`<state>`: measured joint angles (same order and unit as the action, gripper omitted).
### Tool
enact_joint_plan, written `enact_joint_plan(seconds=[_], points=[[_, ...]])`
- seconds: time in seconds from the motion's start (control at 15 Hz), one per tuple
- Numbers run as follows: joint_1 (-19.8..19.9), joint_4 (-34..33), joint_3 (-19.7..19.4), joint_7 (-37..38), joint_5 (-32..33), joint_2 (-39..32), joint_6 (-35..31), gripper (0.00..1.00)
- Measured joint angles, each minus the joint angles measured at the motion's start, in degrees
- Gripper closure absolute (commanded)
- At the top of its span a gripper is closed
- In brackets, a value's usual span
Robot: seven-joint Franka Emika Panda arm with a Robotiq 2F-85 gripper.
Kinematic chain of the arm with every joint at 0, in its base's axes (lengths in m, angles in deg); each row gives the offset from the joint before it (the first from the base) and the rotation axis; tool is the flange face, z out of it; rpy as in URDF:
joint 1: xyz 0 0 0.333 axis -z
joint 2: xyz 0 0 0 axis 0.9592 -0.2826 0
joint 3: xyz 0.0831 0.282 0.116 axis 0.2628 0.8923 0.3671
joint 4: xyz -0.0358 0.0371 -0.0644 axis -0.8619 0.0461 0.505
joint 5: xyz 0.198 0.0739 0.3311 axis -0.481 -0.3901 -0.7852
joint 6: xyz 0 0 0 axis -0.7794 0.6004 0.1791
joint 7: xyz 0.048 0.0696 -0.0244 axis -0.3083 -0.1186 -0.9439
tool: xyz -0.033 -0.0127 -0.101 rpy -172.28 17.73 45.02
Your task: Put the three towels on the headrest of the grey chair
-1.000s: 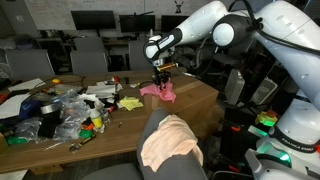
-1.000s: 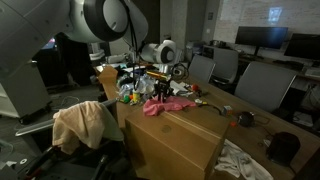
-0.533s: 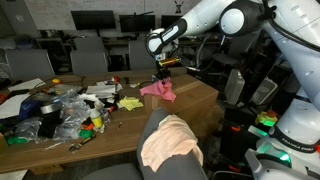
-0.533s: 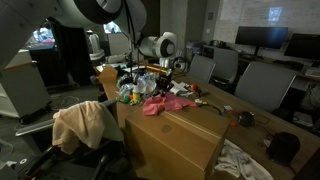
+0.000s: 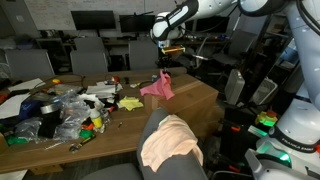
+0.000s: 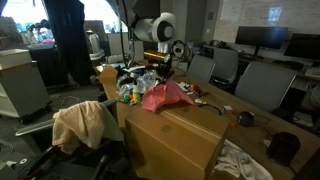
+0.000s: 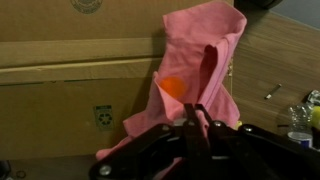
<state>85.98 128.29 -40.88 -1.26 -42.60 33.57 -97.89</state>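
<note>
Pink towel (image 5: 157, 88) hanging over cardboard box, hand (image 5: 163, 66) clamped on its top edge.
Wider than tall; headrest (image 5: 151, 127) sits past tabletop edge, toward camera from hand, peach towel (image 5: 172, 142) already draped there.

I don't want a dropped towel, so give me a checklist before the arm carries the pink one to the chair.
1. Jaws shut on the pink towel: ok.
2. Towel lifted clear of the cardboard box: not ok, its lower edge seems to rest there.
3. Bare space on the grey chair's headrest: not ok, the peach towel covers most of it.
4. Peach towel settled on the headrest: ok.
5. All three towels accounted for: cannot tell.
</note>
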Motion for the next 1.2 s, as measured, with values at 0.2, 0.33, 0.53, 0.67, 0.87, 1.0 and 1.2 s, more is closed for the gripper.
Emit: enact_joint_plan(seconds=[0.2, 0.33, 0.53, 0.67, 0.87, 1.0, 1.2], points=[[-1.6, 4.4, -0.4, 0.8, 2.3, 7.7, -0.5, 0.99], [-3.4, 7.2, -0.4, 1.5, 5.2, 13.2, -0.8, 0.99], [-6.3, 11.2, 0.1, 1.7, 7.9, 21.4, -0.2, 0.99], [-7.8, 13.6, 1.1, 1.6, 8.2, 26.7, 1.4, 0.99], [-9.6, 16.2, 3.4, 1.2, 9.0, 34.0, 5.9, 0.99], [-10.8, 17.1, 5.2, 1.1, 10.6, 37.8, 9.1, 0.99], [-12.7, 18.1, 8.7, 1.0, 14.5, 41.8, 13.3, 0.99]])
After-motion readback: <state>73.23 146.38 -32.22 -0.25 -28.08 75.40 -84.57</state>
